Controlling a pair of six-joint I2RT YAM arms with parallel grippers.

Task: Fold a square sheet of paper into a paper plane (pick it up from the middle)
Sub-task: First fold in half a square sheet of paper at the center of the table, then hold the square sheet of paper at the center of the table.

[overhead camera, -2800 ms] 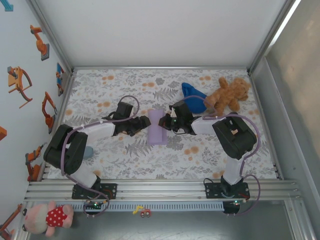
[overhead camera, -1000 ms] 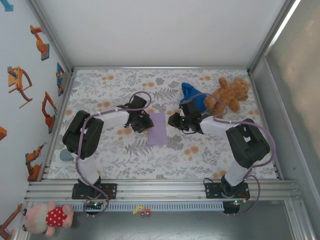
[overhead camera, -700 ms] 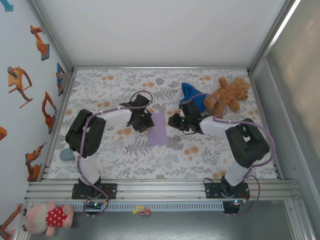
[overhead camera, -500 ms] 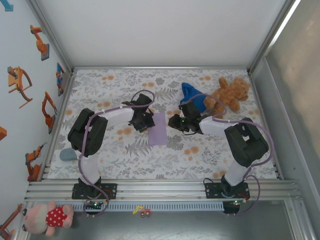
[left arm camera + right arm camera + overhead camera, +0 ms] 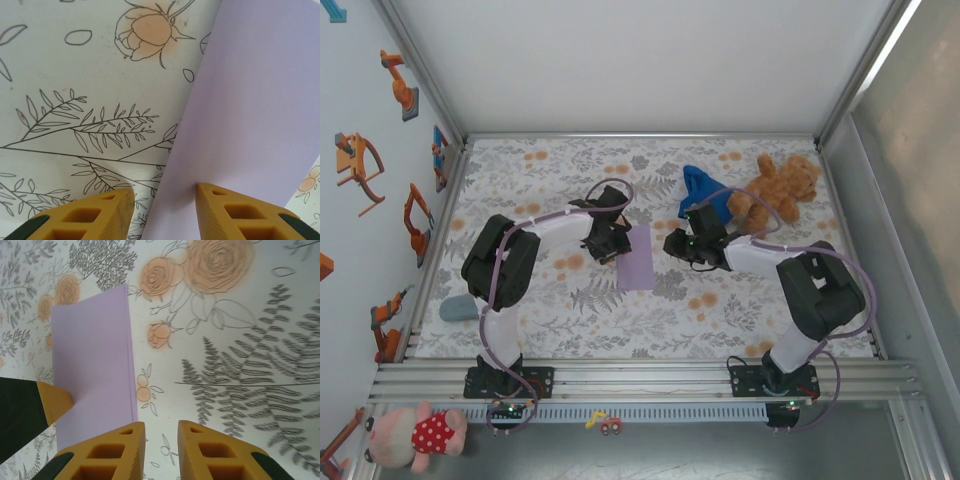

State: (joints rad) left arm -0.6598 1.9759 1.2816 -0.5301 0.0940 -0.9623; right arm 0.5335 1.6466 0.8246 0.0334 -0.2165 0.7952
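Observation:
The lavender sheet of paper lies flat on the flowered table as a narrow upright rectangle, doubled over, with no paper plane shape to it. My left gripper is at its left edge. In the left wrist view that gripper is open and low over the sheet, one yellow finger above the table and the other above the paper. My right gripper is just right of the paper. Its jaws stand a little apart over bare table, beside the sheet, with nothing between them.
A brown teddy bear and a deep blue cloth lie at the back right, close behind the right arm. A grey-blue lump sits by the left wall. A pink plush toy lies outside the front rail.
The left gripper has crept right onto the paper's left edge and its jaws have narrowed. The right gripper has drawn slightly back to the right. The paper has stayed flat.

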